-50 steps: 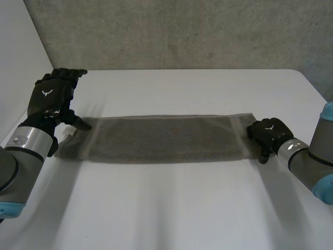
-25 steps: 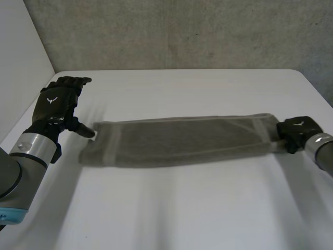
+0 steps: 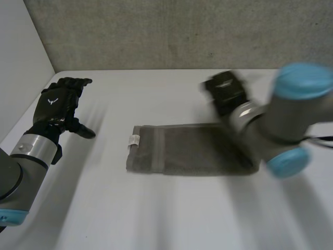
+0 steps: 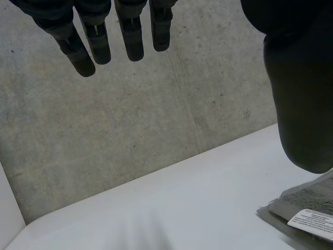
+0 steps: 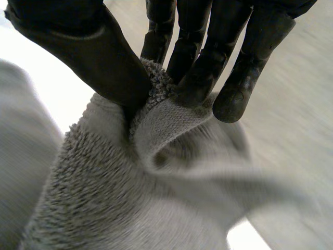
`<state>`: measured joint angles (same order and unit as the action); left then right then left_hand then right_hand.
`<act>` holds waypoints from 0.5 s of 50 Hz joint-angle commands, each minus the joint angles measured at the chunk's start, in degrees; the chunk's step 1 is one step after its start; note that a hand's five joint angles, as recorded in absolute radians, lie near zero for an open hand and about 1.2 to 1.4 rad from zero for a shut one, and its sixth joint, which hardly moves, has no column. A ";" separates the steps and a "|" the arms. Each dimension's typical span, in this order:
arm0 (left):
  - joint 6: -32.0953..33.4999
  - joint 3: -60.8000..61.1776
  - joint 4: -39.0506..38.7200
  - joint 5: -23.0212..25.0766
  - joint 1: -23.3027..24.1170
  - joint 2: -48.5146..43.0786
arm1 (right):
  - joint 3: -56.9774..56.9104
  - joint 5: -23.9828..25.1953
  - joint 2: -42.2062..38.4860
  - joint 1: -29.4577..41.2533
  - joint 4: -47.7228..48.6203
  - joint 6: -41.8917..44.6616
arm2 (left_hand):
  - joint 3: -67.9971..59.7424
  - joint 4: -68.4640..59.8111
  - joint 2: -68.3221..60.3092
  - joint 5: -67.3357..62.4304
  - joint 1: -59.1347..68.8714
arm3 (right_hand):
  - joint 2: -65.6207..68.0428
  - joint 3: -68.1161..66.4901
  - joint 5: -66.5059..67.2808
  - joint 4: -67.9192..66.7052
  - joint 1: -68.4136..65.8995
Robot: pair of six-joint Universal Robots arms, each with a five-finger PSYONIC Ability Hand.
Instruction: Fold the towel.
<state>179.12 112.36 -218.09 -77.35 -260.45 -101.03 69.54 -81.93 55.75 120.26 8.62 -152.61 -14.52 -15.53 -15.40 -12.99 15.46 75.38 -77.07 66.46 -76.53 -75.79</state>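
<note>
- Right hand (image 3: 225, 94) is raised over the far side of the towel (image 3: 192, 151), near its right end. In the right wrist view its thumb (image 5: 88, 52) and fingers (image 5: 203, 67) are closed on a bunched fold of the grey towel (image 5: 104, 198), pinching it between them.
- White desk (image 3: 156, 208) carries the towel around its middle.
- Towel lies as a long folded strip running left to right. Its right end passes under the right arm.
- Left hand (image 3: 54, 104) is over the left part of the desk, apart from the towel. Its fingers (image 4: 130, 36) are straight and spread, holding nothing.
- White label (image 3: 134, 140) sits at the towel's left end. In the left wrist view this labelled corner (image 4: 315, 221) shows beside the left thumb.
</note>
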 commanded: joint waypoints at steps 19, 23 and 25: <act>0.62 0.40 -0.49 0.18 1.35 -0.31 | -4.94 10.90 -11.37 13.77 0.52 0.03 | 3.96 4.98 4.85 12.43 -4.91 | -41.45 43.13 -42.53 42.59 41.86; 0.70 0.49 -0.40 0.18 1.52 -0.31 | -3.01 15.03 -9.88 14.39 0.52 0.21 | 3.96 4.98 4.85 12.43 -4.91 | -65.38 67.07 -66.46 66.53 65.79; 0.70 0.49 -0.40 0.18 1.52 -0.31 | -2.74 15.22 -8.83 13.95 0.52 0.04 | 3.97 4.98 4.85 12.44 -4.91 | -65.38 67.07 -66.46 66.53 65.79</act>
<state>179.78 112.79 -218.55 -77.16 -259.11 -101.33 65.14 -69.86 44.71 134.27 9.18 -152.47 -14.43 -15.53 -15.40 -12.96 15.46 18.56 -20.23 7.59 -19.69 -19.83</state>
